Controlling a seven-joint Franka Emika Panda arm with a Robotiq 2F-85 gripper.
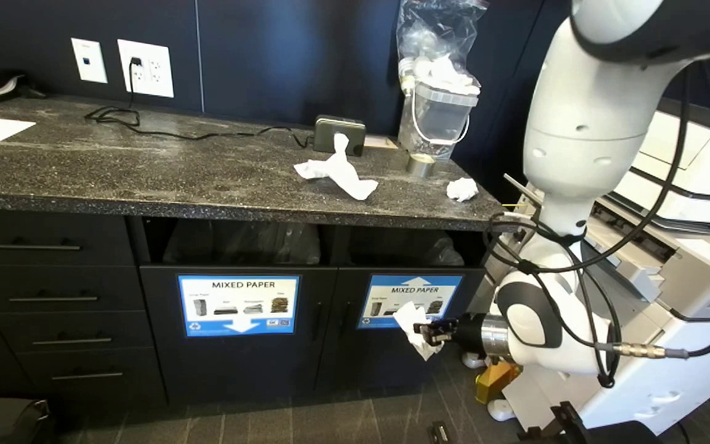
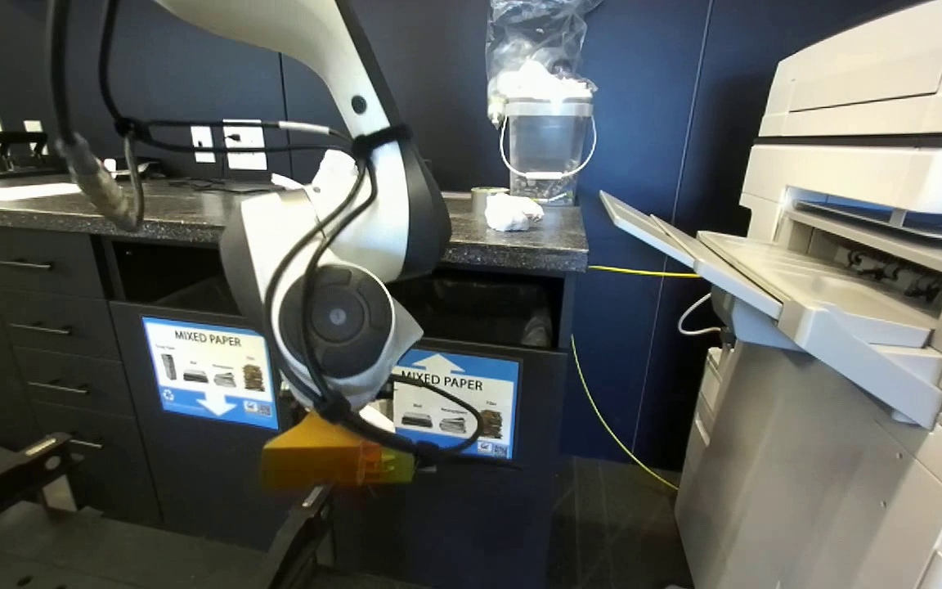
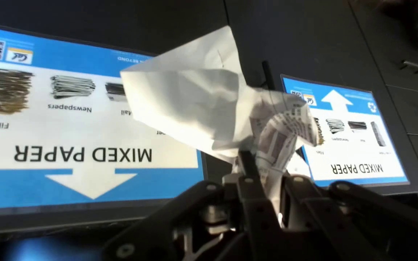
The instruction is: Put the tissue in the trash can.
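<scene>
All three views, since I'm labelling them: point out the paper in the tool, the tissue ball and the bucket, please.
Held paper (image 3: 209, 105), in the wrist view: its broad white face.
Tissue ball (image 1: 462, 189), in an exterior view: its crumpled front.
Bucket (image 2: 549, 143), in an exterior view: its front wall.

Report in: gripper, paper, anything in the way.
Gripper shut on crumpled paper. Held outside, below the bin slots. Cabinet front likely blocks going straight in.

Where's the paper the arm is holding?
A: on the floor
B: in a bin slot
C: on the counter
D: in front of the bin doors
D: the white paper, pinched in the jaws, covers part of the up-arrow label, below the slot.
</scene>
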